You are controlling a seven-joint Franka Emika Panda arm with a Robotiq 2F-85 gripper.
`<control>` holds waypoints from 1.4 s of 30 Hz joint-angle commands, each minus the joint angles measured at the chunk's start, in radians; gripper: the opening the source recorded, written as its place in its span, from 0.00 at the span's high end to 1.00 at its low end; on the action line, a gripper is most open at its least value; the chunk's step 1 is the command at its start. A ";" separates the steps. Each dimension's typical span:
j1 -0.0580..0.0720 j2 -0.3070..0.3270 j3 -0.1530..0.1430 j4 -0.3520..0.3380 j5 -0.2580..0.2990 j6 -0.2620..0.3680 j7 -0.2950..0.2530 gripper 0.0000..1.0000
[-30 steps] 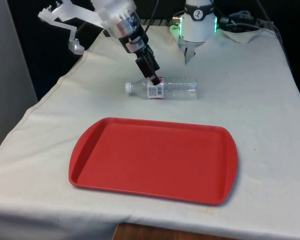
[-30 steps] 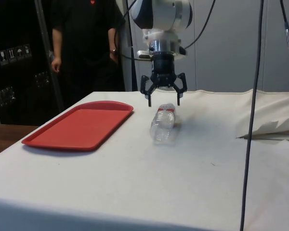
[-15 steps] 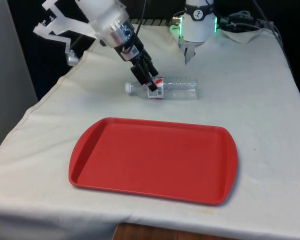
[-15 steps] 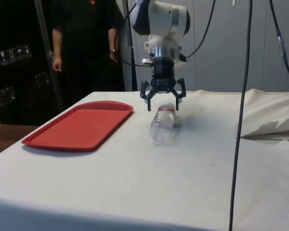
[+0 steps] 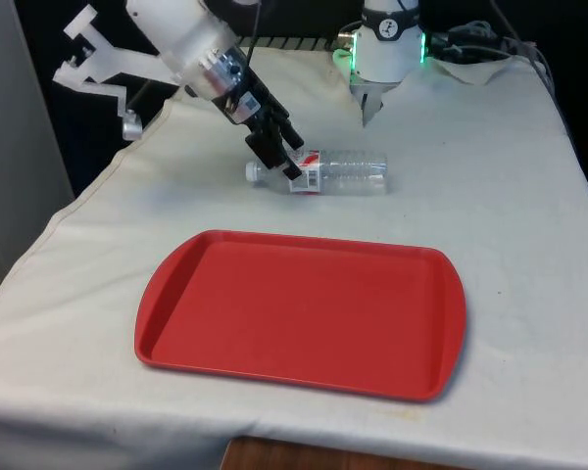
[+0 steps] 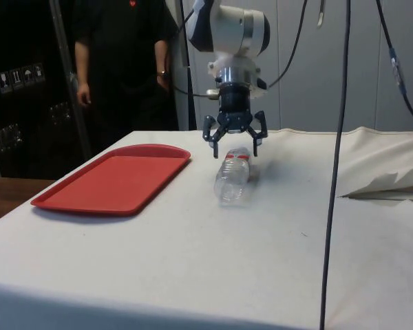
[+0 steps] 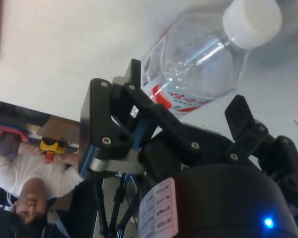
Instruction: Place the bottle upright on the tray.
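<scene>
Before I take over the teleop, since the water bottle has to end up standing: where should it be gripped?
Grip the water bottle at its labelled section near the neck, coming from above with the open hand straddling it. It lies on its side on the cloth, so the round body's width suits the fingers there.

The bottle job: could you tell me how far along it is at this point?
Nothing is finished yet: the bottle lies on its side on the white cloth, beyond the red tray, which holds nothing. In hand: the gripper hangs open over the bottle's labelled neck end, fingers on either side, not closed on it. Left: grasp, lift, carry to the tray and stand it upright.
</scene>
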 commanded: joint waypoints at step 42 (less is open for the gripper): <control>-0.004 0.065 -0.006 0.006 0.113 -0.058 -0.095 0.00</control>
